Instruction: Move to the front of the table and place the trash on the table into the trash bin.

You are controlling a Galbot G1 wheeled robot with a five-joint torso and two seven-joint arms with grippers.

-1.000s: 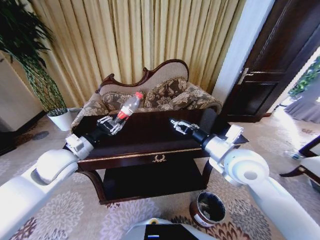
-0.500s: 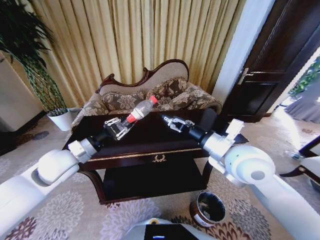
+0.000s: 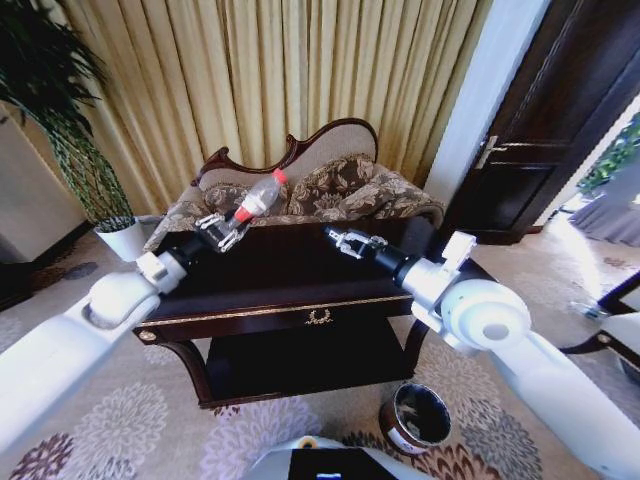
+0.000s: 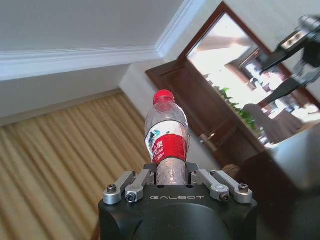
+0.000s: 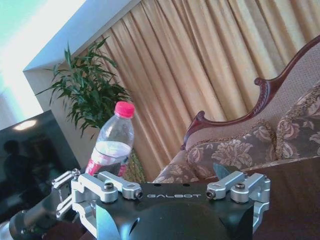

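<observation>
The left hand (image 3: 222,232) grips the bottle (image 3: 256,198) by its base, lifted above the desk (image 3: 300,270)'s far-left end, the right hand (image 3: 345,240) hovers open over the desk, and the hand-over of the bottle to the right hand seems next, with the trash bin (image 3: 418,417) on the carpet below the desk's right end.

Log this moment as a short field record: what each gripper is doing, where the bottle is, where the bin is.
left gripper: shut on the clear plastic bottle with red cap, raised above the left end of the dark-brown glossy wooden table
bottle: off the table, tilted, cap pointing toward the patterned sofa
right gripper: open, holding nothing, above the table's middle
small round dark-brown trash bin: on the carpet by the table's right front leg
</observation>
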